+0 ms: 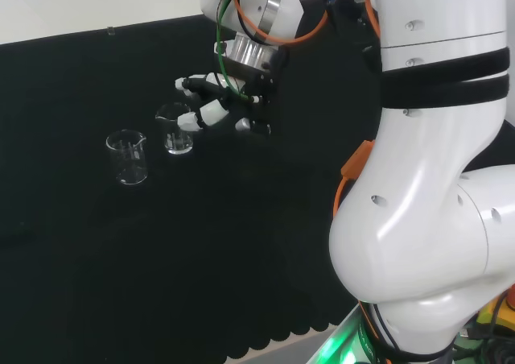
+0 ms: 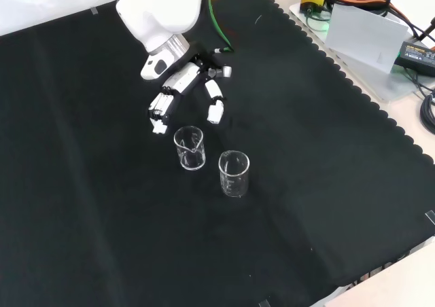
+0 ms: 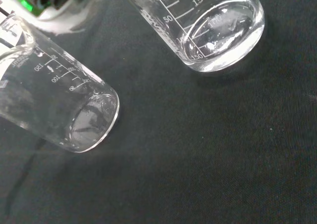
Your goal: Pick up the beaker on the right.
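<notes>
Two clear glass beakers, the one near the hand with a little clear liquid in it and the other empty, stand upright on the black cloth. In the head view one beaker [image 1: 177, 130] is on the right, close to the hand [image 1: 251, 94], and the other beaker [image 1: 127, 158] stands to its left. The front view has the near beaker [image 2: 189, 148] just below the hand [image 2: 190, 73] and the other beaker [image 2: 234, 174] lower right. The fingers [image 2: 160, 110] are spread and fairly straight, reach toward the near beaker's rim with a small gap, and hold nothing. Both beakers, one [image 3: 208, 30] and the other [image 3: 64, 105], look large in the wrist view.
The arm's big white links [image 1: 426, 219] take up the right of the head view. Off the cloth's scalloped edge [image 2: 353, 83] in the front view lie a white box [image 2: 360, 28], cables and a power brick [image 2: 414, 49].
</notes>
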{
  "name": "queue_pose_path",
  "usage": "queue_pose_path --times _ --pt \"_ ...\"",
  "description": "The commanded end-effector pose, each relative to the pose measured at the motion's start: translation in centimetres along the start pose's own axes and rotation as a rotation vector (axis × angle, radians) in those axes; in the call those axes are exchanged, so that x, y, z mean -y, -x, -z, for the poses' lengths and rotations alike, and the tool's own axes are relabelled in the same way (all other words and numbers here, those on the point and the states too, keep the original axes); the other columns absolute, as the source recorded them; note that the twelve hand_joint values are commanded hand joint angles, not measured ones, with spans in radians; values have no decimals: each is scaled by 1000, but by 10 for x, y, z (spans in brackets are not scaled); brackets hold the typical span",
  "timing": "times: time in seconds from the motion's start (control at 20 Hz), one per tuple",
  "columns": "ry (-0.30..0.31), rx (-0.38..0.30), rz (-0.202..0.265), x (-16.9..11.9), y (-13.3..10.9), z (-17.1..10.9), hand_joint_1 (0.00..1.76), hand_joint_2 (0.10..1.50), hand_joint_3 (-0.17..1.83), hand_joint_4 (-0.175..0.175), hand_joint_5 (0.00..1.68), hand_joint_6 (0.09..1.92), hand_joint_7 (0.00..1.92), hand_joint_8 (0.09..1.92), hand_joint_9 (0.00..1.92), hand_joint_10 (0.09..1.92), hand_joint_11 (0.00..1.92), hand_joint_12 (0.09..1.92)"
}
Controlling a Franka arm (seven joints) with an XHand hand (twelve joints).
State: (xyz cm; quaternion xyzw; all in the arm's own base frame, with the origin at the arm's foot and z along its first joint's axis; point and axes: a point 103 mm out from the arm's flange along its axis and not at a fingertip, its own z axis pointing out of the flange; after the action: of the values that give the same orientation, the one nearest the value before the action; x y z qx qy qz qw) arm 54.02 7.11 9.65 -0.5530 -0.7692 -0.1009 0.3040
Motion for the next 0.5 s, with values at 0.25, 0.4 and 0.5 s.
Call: queue_pose_path --times 0.25,0.4,0.5 --pt "18 -40 24 -11 8 -14 724 488 615 -80 250 87 93 646 191 714 0 1073" --pt "17 -64 41 -13 9 -18 725 489 610 -82 254 87 97 648 199 715 0 1076" --pt "18 -77 53 -15 8 -19 727 489 607 -83 256 87 100 650 202 715 0 1078"
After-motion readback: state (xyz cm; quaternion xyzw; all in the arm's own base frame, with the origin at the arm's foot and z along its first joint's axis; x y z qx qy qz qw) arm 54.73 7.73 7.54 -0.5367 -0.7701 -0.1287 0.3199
